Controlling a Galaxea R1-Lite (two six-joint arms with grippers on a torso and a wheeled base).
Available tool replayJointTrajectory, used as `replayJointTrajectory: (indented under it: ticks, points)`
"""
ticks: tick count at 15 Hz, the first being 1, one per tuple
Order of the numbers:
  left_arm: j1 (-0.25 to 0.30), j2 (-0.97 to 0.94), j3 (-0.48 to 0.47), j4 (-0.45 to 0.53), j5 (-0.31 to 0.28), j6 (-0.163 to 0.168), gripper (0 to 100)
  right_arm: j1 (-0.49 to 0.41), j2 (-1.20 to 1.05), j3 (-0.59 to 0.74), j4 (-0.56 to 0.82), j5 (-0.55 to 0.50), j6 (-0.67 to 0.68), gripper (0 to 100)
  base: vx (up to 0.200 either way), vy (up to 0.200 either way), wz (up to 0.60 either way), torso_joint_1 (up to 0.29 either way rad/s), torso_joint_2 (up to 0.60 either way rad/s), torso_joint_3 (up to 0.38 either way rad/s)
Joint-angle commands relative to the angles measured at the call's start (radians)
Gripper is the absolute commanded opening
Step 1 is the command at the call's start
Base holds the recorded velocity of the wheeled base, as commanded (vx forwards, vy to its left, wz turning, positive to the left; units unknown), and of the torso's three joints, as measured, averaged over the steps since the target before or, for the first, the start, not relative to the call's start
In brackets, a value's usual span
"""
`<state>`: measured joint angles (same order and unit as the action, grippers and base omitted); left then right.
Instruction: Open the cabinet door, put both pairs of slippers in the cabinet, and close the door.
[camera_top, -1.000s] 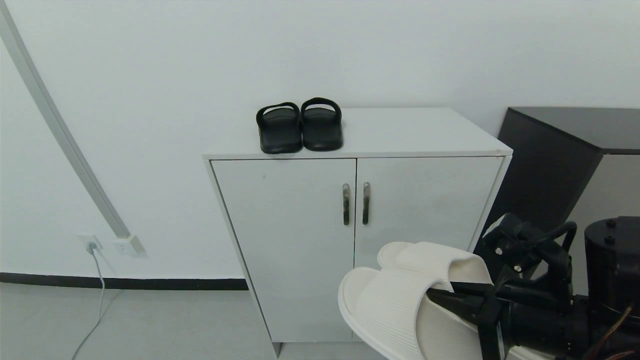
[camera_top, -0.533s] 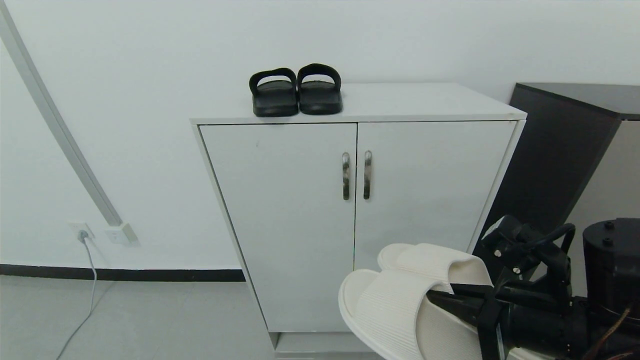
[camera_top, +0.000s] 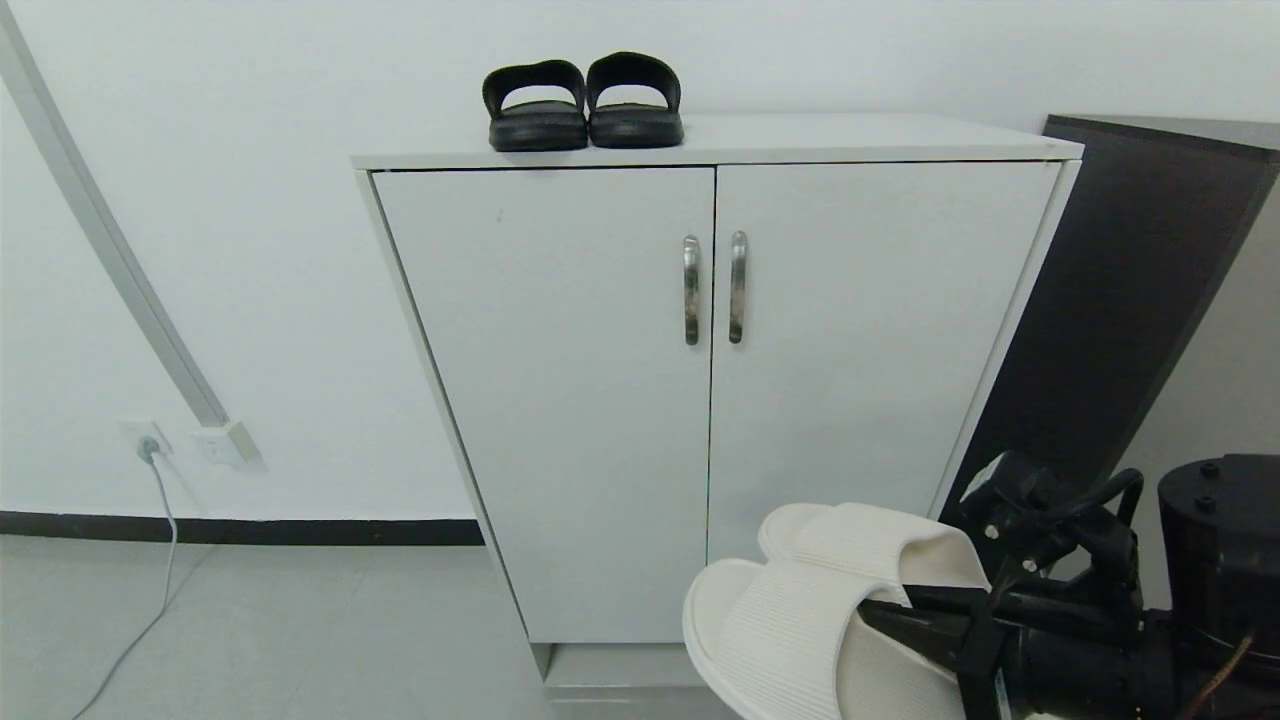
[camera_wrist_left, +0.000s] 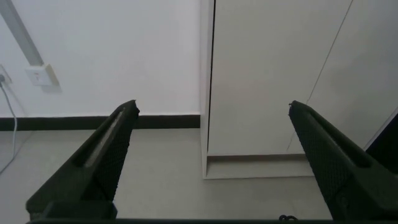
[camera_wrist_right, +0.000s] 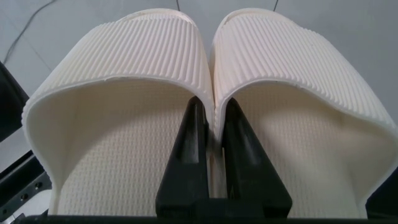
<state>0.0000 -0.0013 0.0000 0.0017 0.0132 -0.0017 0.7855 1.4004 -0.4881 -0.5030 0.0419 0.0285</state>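
Right gripper (camera_top: 905, 612): low at the robot's right side, arm reaching forward. Jaws are closed on the adjoining strap walls of the white slippers (camera_wrist_right: 155, 56), one jaw inside each strap. Left gripper (camera_wrist_left: 213, 104): pointing forward and slightly downward, jaws spread wide apart.

I find no writing, label, number or sign that I can read (not on the cabinet (camera_top: 560, 400), the black slippers (camera_top: 585, 105), the white slippers (camera_top: 800, 620) or the wall socket (camera_top: 145, 440)).
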Motion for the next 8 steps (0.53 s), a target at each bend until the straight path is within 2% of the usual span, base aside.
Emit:
replayJointTrajectory:
  ticks: [1, 7, 8]
  points:
    - [0.000, 0.001, -0.002, 0.001, 0.001, 0.000, 100, 0.000, -0.001, 0.006, -0.002, 0.000, 0.001, 0, 0.000, 0.000, 0.00, 0.002, 0.09, 0.061]
    - [-0.005, 0.060, -0.008, -0.003, 0.001, 0.009, 100, 0.000, 0.000, 0.006, -0.002, 0.000, 0.001, 0, 0.000, 0.000, 0.00, 0.000, 0.01, 0.007]
    - [-0.006, 0.095, -0.052, -0.005, -0.009, 0.003, 100, 0.000, 0.000, 0.006, -0.002, 0.000, 0.002, 0, 0.000, 0.000, 0.00, 0.000, 0.00, 0.000]
